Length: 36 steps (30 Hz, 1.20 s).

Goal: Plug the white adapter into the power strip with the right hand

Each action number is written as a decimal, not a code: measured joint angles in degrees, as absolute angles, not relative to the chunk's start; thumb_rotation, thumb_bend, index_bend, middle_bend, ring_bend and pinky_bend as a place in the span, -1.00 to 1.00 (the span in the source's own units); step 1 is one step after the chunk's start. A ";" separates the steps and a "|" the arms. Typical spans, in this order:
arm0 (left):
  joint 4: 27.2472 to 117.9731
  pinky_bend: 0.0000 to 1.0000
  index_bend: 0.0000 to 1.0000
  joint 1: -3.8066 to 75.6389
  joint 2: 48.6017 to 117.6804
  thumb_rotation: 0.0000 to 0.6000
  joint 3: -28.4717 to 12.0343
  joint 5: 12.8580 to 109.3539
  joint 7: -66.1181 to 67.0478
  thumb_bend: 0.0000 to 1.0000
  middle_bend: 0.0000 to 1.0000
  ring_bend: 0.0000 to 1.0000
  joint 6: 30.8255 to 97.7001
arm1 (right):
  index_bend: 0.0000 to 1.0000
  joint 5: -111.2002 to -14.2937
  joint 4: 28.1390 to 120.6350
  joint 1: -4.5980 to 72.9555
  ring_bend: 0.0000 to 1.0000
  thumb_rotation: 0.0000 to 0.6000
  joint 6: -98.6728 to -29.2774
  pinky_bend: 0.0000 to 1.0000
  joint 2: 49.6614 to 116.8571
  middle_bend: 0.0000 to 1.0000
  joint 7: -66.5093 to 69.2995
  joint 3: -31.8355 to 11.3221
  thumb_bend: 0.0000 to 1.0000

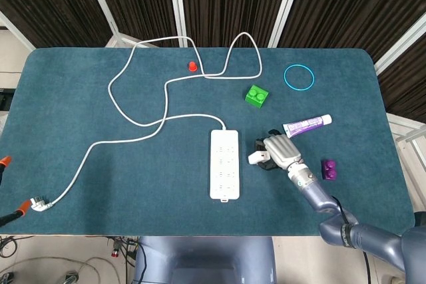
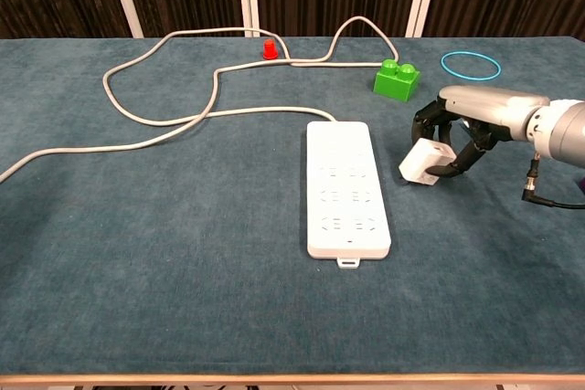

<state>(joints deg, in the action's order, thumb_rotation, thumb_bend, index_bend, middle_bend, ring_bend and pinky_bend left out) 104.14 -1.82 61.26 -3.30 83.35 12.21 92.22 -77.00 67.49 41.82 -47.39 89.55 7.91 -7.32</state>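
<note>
The white power strip (image 1: 224,163) (image 2: 346,186) lies flat near the table's middle, its cord running off to the back left. My right hand (image 1: 279,151) (image 2: 462,130) is just right of the strip and holds the white adapter (image 1: 257,157) (image 2: 421,163) between its dark fingers, slightly above the cloth. A small gap separates the adapter from the strip's right edge. The left hand shows only at the left edge of the head view.
A green block (image 1: 256,96) (image 2: 397,79) and a blue ring (image 1: 299,76) (image 2: 471,65) lie behind my hand. A tube (image 1: 307,124) and a purple block (image 1: 329,169) sit to its right. A red cap (image 1: 192,66) (image 2: 270,48) stands by the looping cord (image 1: 140,124).
</note>
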 measured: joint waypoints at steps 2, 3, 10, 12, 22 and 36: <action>104.16 -0.99 -0.73 -1.81 61.17 1.00 -3.27 83.39 12.06 -0.71 -1.00 -1.00 92.19 | 0.31 -76.99 67.74 41.85 0.04 1.00 -47.34 -0.62 89.45 0.17 7.54 -7.30 -0.12; 104.14 -0.99 -0.73 -1.81 61.17 1.00 -3.28 83.37 12.04 -0.71 -1.00 -1.00 92.17 | 0.32 -76.99 67.85 41.88 0.04 1.00 -47.25 -0.62 89.36 0.17 7.35 -7.26 -0.11; 104.17 -0.99 -0.72 -1.70 61.14 1.00 -3.22 83.29 12.08 -0.71 -1.00 -1.00 91.89 | 0.37 -76.65 68.74 42.13 0.06 1.00 -46.60 -0.60 88.82 0.21 6.64 -7.25 -0.06; 104.19 -0.99 -0.72 -1.68 61.14 1.00 -3.20 83.29 12.10 -0.71 -1.00 -1.00 91.86 | 0.38 -76.60 68.91 42.20 0.07 1.00 -46.46 -0.58 88.71 0.22 6.37 -7.23 -0.05; 104.18 -0.99 -0.72 -1.66 61.14 1.00 -3.25 83.08 11.99 -0.71 -1.00 -1.00 91.78 | 0.40 -75.14 70.52 42.39 0.16 1.00 -46.15 -0.37 88.04 0.24 4.89 -7.84 -0.03; 104.19 -0.99 -0.72 -1.68 60.89 1.00 -3.24 83.02 11.39 -0.71 -1.00 -1.00 91.73 | 0.44 -70.95 78.80 42.87 0.42 1.00 -46.59 0.13 84.16 0.36 -0.86 -10.29 0.07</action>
<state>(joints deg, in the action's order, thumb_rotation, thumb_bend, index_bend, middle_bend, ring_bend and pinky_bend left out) 104.19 -1.68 60.89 -3.24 83.02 11.39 91.73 -70.95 78.80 42.87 -46.59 84.16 -0.86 -10.29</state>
